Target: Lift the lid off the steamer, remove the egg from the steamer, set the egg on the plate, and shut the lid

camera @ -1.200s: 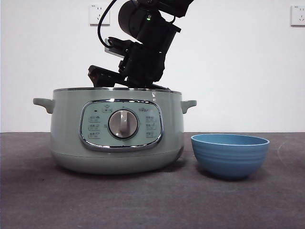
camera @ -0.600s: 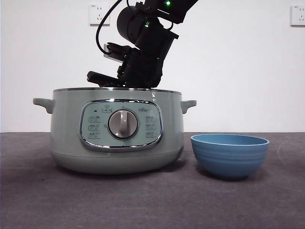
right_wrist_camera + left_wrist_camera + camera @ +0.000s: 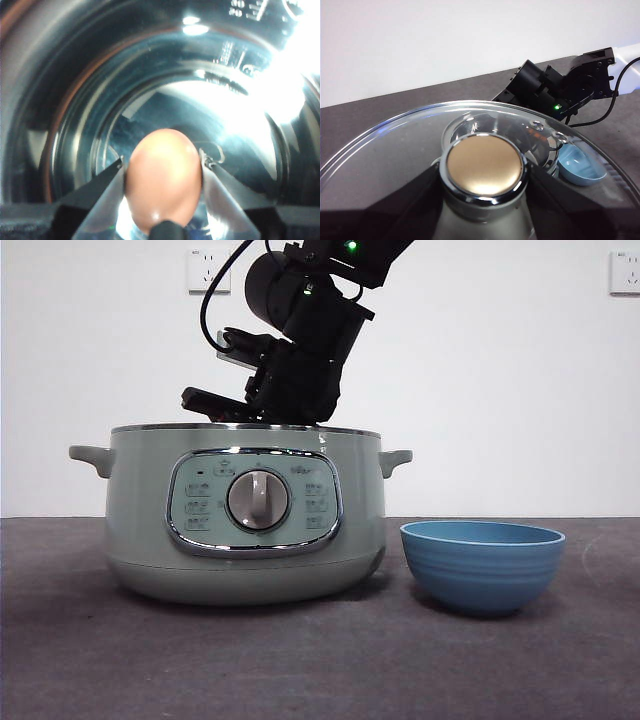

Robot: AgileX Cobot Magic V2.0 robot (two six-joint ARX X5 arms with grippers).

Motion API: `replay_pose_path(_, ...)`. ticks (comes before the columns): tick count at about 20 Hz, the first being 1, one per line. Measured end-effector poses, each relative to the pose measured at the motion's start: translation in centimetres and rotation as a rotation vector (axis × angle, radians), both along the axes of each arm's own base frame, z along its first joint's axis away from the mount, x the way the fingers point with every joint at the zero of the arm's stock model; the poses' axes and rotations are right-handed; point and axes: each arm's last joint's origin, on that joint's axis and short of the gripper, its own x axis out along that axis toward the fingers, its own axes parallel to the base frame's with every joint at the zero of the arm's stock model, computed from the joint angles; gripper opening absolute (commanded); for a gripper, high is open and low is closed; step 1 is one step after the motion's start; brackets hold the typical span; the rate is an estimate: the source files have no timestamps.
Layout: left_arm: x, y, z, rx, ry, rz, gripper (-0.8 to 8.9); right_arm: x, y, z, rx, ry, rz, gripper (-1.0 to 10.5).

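Observation:
The pale green steamer (image 3: 245,510) stands open at the left of the table. My right gripper (image 3: 162,170) is down inside its shiny steel bowl (image 3: 225,85), shut on the reddish-brown egg (image 3: 161,185). In the front view its arm (image 3: 295,350) dips behind the rim and the jaws are hidden. My left gripper (image 3: 485,172) is shut on the knob (image 3: 484,165) of the clear glass lid (image 3: 390,155) and holds it up off the pot, out of the front view. The blue plate (image 3: 482,565) stands empty to the right of the steamer.
The right arm (image 3: 560,85) and the blue plate (image 3: 580,164) show past the lid in the left wrist view. The table is dark grey, with a white wall and two sockets behind.
The right arm has sunk a little further into the steamer. Steamer and plate have not moved.

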Motion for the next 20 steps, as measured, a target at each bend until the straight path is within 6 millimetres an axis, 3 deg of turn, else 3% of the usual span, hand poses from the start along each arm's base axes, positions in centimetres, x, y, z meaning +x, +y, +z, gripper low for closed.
replay_pose_path(4, 0.0, 0.0, 0.0, 0.000, 0.000, 0.000, -0.09, -0.1, -0.1, 0.9, 0.023, -0.030, -0.001, -0.1)
replay_pose_path(10, 0.0, 0.0, 0.0, 0.000, 0.000, 0.000, -0.09, -1.6, -1.6, 6.0, 0.034, -0.130, -0.037, -0.1)
replay_pose_path(12, 0.0, 0.0, 0.0, 0.000, 0.000, 0.000, -0.09, -3.4, -3.6, 9.4, -0.031, -0.182, -0.065, -0.1)
replay_pose_path(14, 0.0, 0.0, 0.0, -0.001, -0.001, 0.000, -0.09, -6.3, -6.7, 14.7, -0.028, -0.281, -0.102, -0.1)
replay_pose_path(16, 0.0, 0.0, 0.1, -0.007, -0.013, 0.000, -0.09, -9.1, -10.2, 18.6, -0.016, -0.342, -0.146, -0.1)
replay_pose_path(18, 0.1, 0.0, 0.3, -0.014, -0.026, 0.000, -0.09, -10.2, -13.2, 19.6, -0.062, -0.305, -0.190, -0.1)
replay_pose_path(20, 0.1, 0.0, 0.3, -0.014, -0.027, -0.001, -0.09, -9.6, -15.5, 18.7, -0.142, -0.212, -0.244, -0.1)
